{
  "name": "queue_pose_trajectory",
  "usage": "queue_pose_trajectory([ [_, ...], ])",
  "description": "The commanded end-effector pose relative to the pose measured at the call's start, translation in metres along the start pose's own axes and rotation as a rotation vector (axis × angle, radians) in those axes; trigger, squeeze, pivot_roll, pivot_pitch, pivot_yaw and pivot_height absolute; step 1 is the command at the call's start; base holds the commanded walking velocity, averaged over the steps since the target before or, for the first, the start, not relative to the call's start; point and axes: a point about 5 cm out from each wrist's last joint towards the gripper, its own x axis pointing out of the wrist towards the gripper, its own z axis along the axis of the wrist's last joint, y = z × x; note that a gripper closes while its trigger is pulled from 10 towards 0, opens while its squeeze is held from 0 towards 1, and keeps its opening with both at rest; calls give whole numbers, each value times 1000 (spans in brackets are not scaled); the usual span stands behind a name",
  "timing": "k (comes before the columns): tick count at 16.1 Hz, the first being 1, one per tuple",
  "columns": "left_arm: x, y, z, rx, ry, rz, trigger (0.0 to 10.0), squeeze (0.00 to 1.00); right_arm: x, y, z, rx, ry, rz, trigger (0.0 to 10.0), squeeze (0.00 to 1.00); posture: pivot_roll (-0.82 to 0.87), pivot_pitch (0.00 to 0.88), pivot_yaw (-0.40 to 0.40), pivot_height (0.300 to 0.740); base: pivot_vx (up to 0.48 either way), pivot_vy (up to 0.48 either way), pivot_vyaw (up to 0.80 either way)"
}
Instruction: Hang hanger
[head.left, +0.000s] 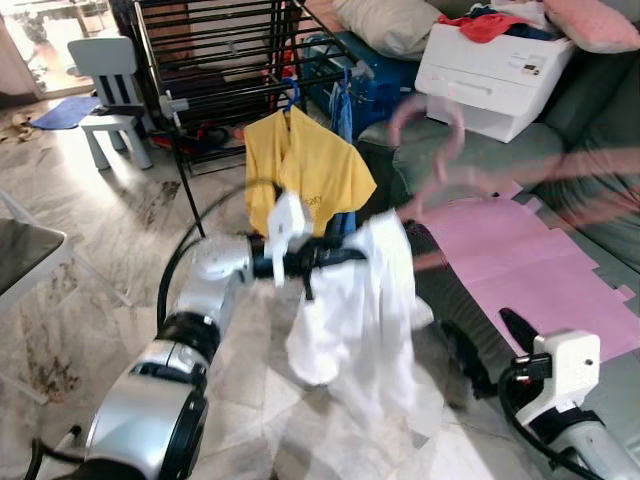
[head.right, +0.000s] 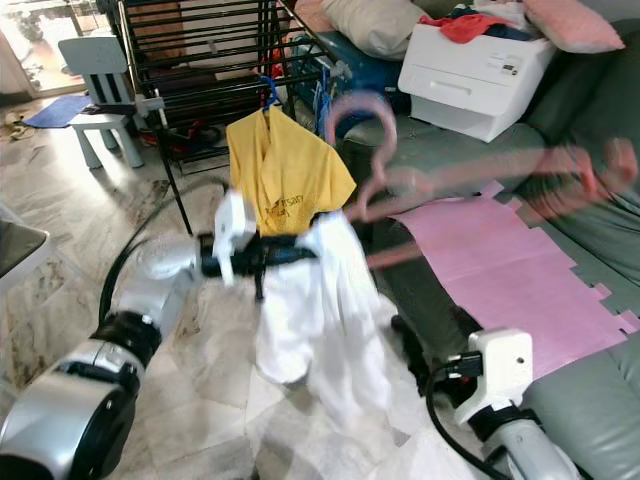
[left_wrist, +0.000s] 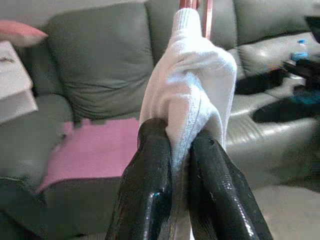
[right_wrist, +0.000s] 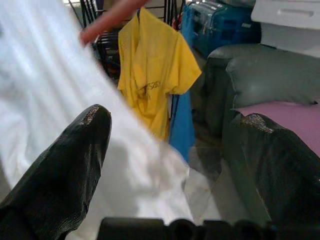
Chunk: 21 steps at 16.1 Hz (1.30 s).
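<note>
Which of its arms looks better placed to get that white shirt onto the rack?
Probably the left: the left gripper is already shut on the white shirt near the rack, while the right gripper hangs open, lower down.

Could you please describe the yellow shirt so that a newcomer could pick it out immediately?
Find the black drying rack behind the robot's left gripper. The yellow shirt hangs from its near edge on a blue hanger, the only yellow garment, behind the white garment held in the jaws.

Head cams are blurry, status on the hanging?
Left gripper shut on white knitted garment with motion-blurred pink plastic hanger. Right gripper open, low beside it. Yellow t-shirt already hanging on black metal drying rack ahead.
</note>
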Motion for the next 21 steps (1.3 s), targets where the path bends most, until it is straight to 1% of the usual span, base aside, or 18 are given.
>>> queue_pose_trajectory([
  [1, 2, 7, 19, 71, -54, -7, 0, 0, 1, 0, 5, 25, -41, 0, 10000, 1000, -66, 0, 32, 740, 0, 0, 0],
  [3, 3, 6, 21, 123, -37, -29, 0, 0, 1, 2, 8, 69, -69, 17, 10000, 1000, -68, 0, 31, 740, 0, 0, 0],
  [5, 5, 3, 22, 127, -54, -72, 0, 0, 2, 0, 5, 70, -52, 9, 10000, 1000, -70, 0, 29, 740, 0, 0, 0],
  [6, 8, -1, 28, 157, -81, -130, 0, 0, 1, 0, 4, 70, -49, 7, 10000, 1000, -70, 0, 28, 740, 0, 0, 0],
  [8, 9, -3, 30, 166, -81, -141, 0, 0, 1, -2, 7, 86, -73, 2, 10000, 1000, -70, 0, 27, 740, 0, 0, 0],
  [9, 9, -3, 28, 172, -69, -146, 0, 0, 2, -5, 8, 98, -84, -18, 10000, 890, -70, 0, 27, 740, 0, 0, 0],
  [10, 9, -5, 25, 168, -66, -158, 0, 0, 2, -9, 7, 98, -75, -41, 10000, 753, -74, 0, 29, 740, 0, 0, 0],
  [12, 15, -9, 32, 161, -114, -183, 0, 0, 7, -4, 6, 104, -59, -16, 10000, 396, -74, 0, 26, 740, 0, 0, 0],
  [13, 18, -10, 34, 165, -125, -193, 0, 0, 9, -1, 5, 110, -48, 5, 10000, 188, -74, 0, 25, 740, 0, 0, 0],
  [14, 21, -12, 36, 169, -138, -201, 0, 0, 12, 5, 3, 108, -33, 47, 10000, 43, -73, 0, 24, 740, 0, 0, 0],
  [15, 24, -13, 38, 172, -147, -206, 0, 0, 14, 10, 1, 118, -15, 82, 10000, 0, -72, 0, 23, 740, 0, 0, 0],
  [17, 28, -16, 44, 178, -180, -224, 0, 0, 16, 15, -3, 110, 11, 120, 10000, 0, -70, 0, 23, 740, 0, 0, 0],
  [18, 29, -17, 48, 176, -195, -230, 0, 0, 16, 15, -3, 116, 14, 127, 10000, 0, -69, 0, 23, 740, 0, 0, 0],
  [19, 32, -19, 58, 179, -237, -246, 0, 0, 18, 15, -4, 109, 22, 131, 10000, 0, -68, 0, 23, 740, 0, 0, 0],
  [21, 33, -20, 65, 171, -258, -270, 0, 0, 20, 14, -4, 112, 24, 130, 10000, 0, -67, 0, 23, 740, 0, 0, 0],
])
